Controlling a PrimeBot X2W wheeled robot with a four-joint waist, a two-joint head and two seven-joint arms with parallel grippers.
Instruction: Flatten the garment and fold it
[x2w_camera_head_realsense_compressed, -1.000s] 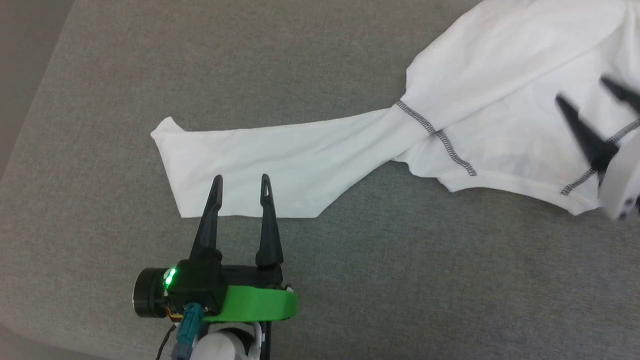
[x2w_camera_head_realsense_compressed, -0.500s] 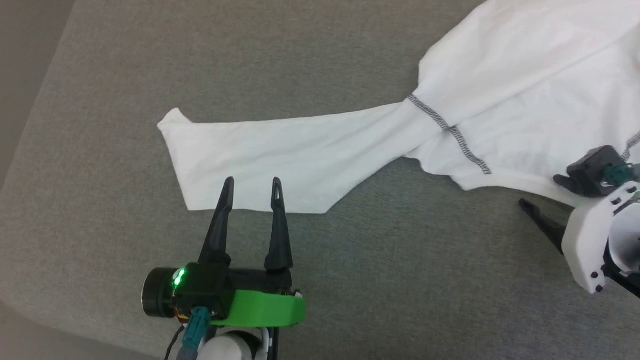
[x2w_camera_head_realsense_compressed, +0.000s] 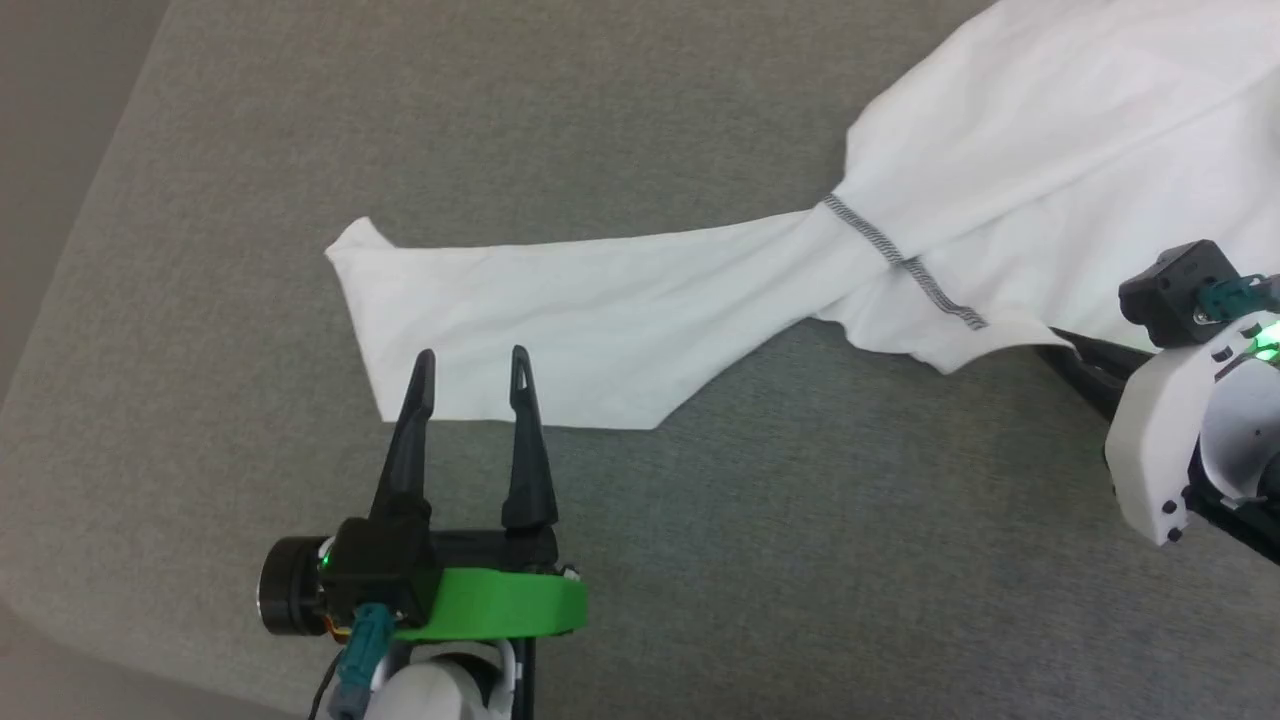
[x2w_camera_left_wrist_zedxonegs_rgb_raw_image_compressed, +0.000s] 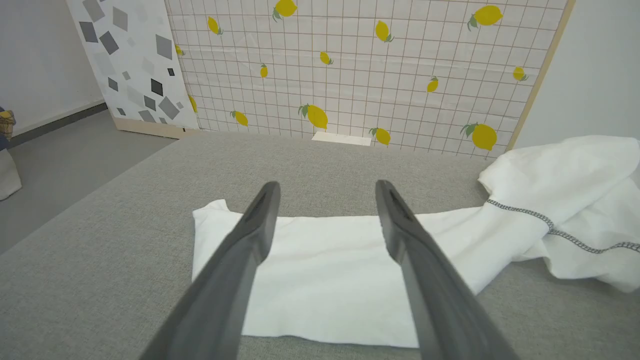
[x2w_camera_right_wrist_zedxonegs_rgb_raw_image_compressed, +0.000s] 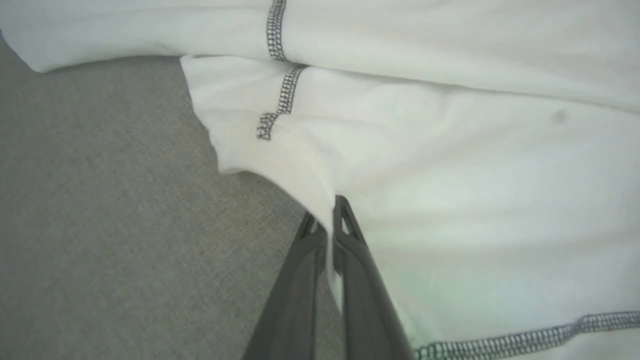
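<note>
At garment (x2w_camera_right_wrist_zedxonegs_rgb_raw_image_compressed: 450, 150) hem, right tool (x2w_camera_right_wrist_zedxonegs_rgb_raw_image_compressed: 327, 220), low, clamped.

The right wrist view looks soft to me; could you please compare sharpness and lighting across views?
Right wrist view: garment slightly soft, green tint beside the right claw. Left wrist view: crisp, left claw stretched by perspective. Head view: sharp, evenly lit.

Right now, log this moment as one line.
left gripper: open, over sleeve | right gripper: shut on garment edge | garment: unfolded on grey surface
</note>
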